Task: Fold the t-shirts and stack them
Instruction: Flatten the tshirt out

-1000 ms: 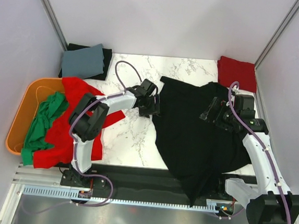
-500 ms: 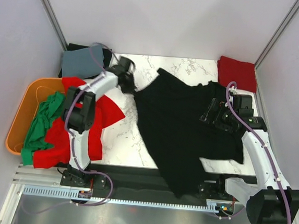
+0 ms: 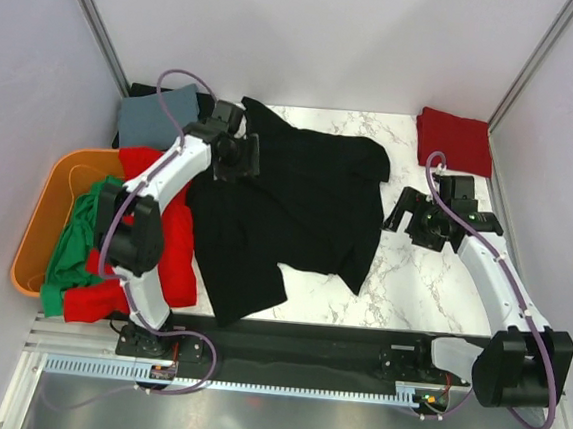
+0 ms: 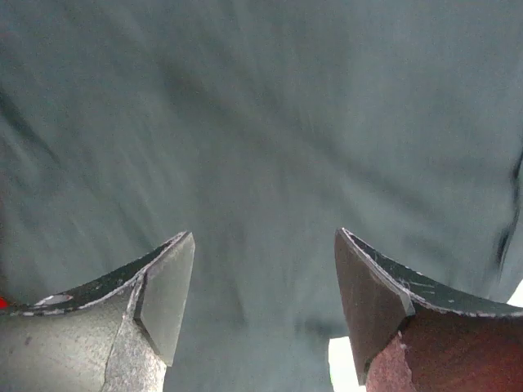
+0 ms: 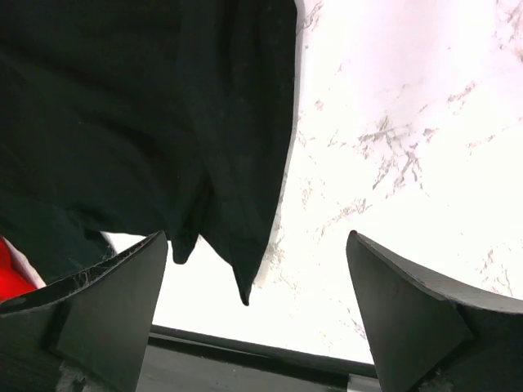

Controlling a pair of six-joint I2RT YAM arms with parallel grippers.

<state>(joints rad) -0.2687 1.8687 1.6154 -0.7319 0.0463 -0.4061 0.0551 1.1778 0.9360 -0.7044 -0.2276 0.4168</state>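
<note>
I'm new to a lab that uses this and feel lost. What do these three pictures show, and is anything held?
It is a robot with two arms bolted at the near edge of a marble table. The wide picture looks down from above; the other two come from a camera on each wrist. The left end effector is open, facing the black shirt; the right end effector is open over the table. Neither holds anything. A black shirt lies spread out, a folded red shirt sits at the far right corner, and a loose red shirt and a green shirt spill from an orange tub on the left.
</note>
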